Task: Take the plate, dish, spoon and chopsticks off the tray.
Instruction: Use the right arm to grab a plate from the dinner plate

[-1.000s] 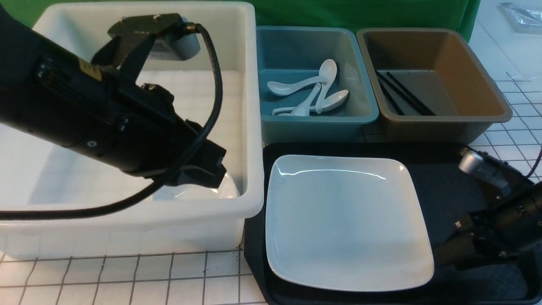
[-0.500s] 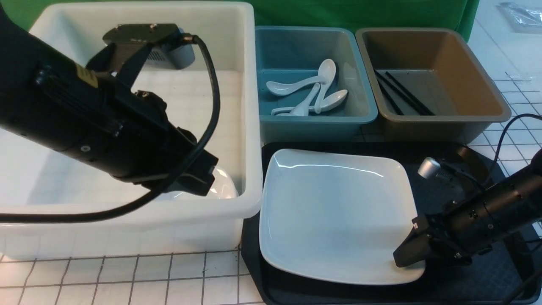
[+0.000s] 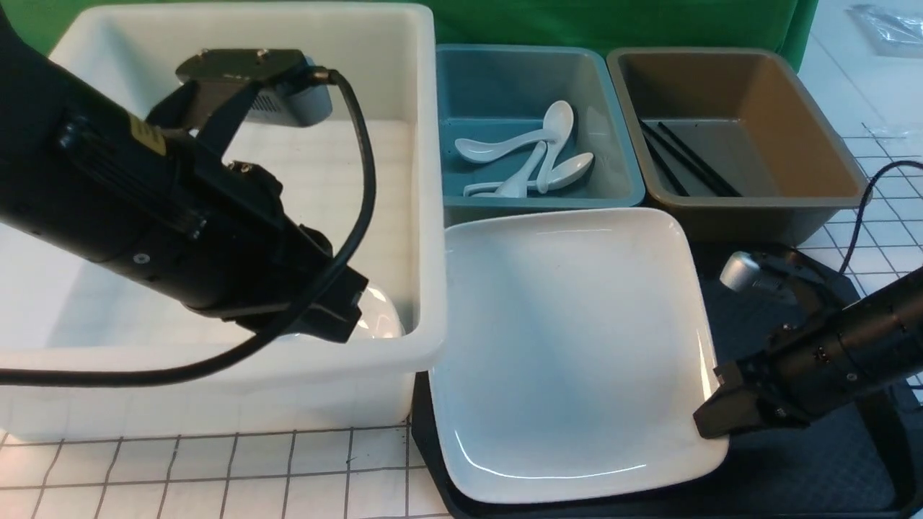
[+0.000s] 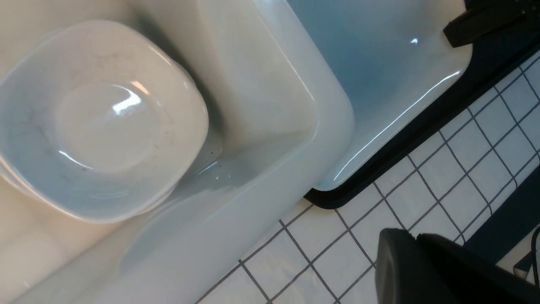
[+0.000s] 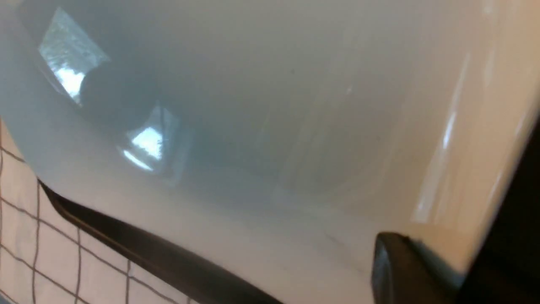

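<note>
— Two arms, so start on the left: what's in the white tub (image 3: 431, 180)?
— Two small white dishes (image 3: 382, 321), stacked, in its near right corner. The left gripper (image 3: 345, 317) hangs just above them, jaws pressed together, nothing in them that I can see.
— And the bins behind?
— Blue bin (image 3: 613, 122) holds a few white spoons (image 3: 548, 144). Beside it, the brown bin (image 3: 793, 122) has black chopsticks (image 3: 685, 166) lying on its floor.
— The plate?
— The plate (image 3: 570, 346) is tipped up over the black tray (image 3: 815, 476), far edge showing in front of the bins. The right gripper (image 3: 710, 422) has its jaws closing on the rim near the right front corner.
— The tray?
— On the gridded tabletop (image 3: 216, 476), just right of the tub.
</note>
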Tool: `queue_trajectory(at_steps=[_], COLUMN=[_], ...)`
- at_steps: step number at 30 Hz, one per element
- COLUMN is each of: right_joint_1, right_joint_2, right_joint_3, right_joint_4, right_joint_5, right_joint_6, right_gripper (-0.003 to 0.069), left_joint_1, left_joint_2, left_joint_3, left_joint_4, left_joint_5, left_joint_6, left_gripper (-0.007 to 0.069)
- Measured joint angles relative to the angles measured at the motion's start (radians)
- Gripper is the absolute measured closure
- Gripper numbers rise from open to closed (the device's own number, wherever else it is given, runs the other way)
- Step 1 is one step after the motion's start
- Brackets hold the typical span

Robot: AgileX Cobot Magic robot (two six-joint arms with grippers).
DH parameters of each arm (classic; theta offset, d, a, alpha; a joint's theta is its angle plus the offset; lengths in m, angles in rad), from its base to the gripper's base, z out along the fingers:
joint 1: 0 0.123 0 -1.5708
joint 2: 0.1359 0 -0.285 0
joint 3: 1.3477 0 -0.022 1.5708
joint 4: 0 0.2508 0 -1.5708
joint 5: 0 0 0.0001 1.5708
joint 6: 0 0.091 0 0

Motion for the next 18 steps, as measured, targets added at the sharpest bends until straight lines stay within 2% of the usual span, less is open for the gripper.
queue_trajectory(at_steps=[1,4,13,18], right_joint_1=[0.000,-0.081,-0.267,-0.288], right_joint_2=[-0.004,-0.061,-0.174,-0.253], right_joint_3=[0.000,0.000,0.000,0.000], right_joint_4=[-0.003,-0.013,-0.045,-0.070], right_joint_5=[0.000,0.027,0.136,0.147], right_joint_6=[0.005,0.057,0.057,0.054], right_gripper=[0.0539,0.0573,0.0596,0.0596], left_joint_1=[0.000,0.000,0.000,0.000], left_joint_2=[0.000,0.000,0.000,0.000], left_joint_3=[0.000,0.000,0.000,0.000], left_joint_4=[0.000,0.003,0.004,0.004], left_joint_5=[0.000,0.000,-0.013,-0.016], left_joint_6=[0.000,0.000,0.000,-0.021], left_gripper=[0.0641,0.0641,0.0641,0.0641])
